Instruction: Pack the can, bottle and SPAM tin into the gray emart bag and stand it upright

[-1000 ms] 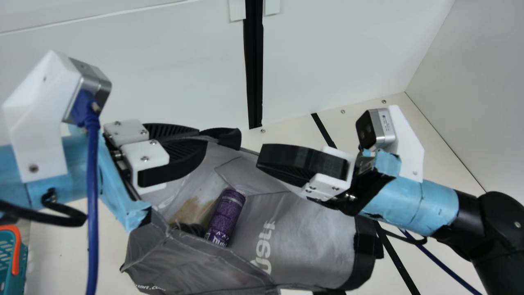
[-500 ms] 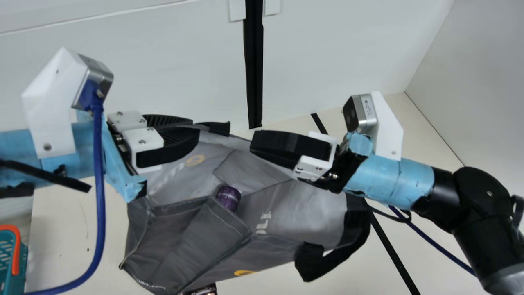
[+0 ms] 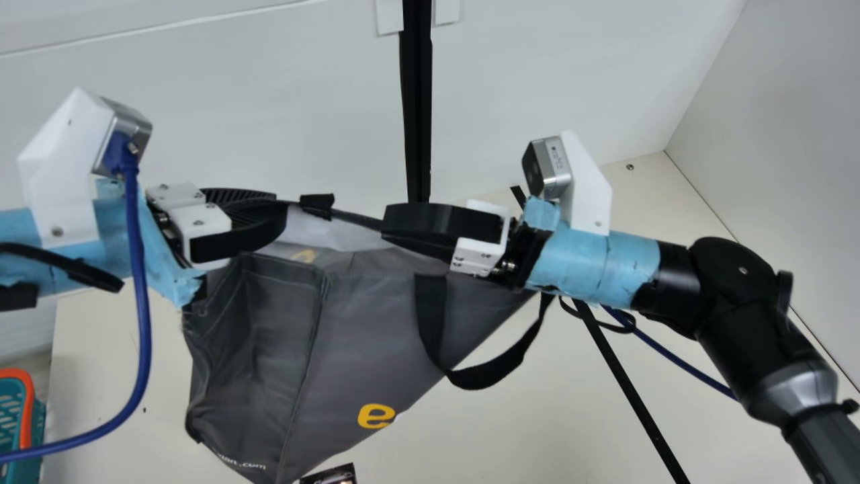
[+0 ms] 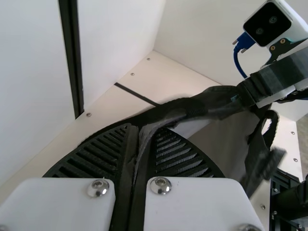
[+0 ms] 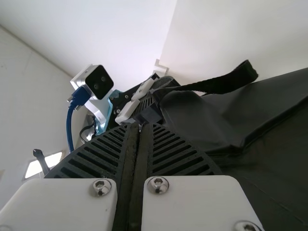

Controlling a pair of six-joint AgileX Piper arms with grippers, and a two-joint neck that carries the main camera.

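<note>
In the main view my left gripper (image 3: 285,214) is shut on the rim of the gray emart bag (image 3: 363,329), at its back left. My right gripper (image 3: 384,227) is shut on the same rim farther right. The rim stretches between them, and the bag hangs slanting below, its gray outer side showing and its inside hidden. A black handle (image 3: 487,375) loops down below the right gripper. In the left wrist view, gripper (image 4: 139,129) pads pinch the edge of the bag (image 4: 224,139). From the right wrist, gripper (image 5: 139,126) fingers lie together against the bag (image 5: 269,149).
A small dark printed item (image 3: 330,475) lies by the front edge of the main view, just below the bag. A teal basket with an orange handle (image 3: 28,410) stands at the far left. White walls rise behind and at the right.
Both grippers have shifted left, the right one more. The bag has swung with them, from an open mouth showing a purple can to its outer side covering the can.
</note>
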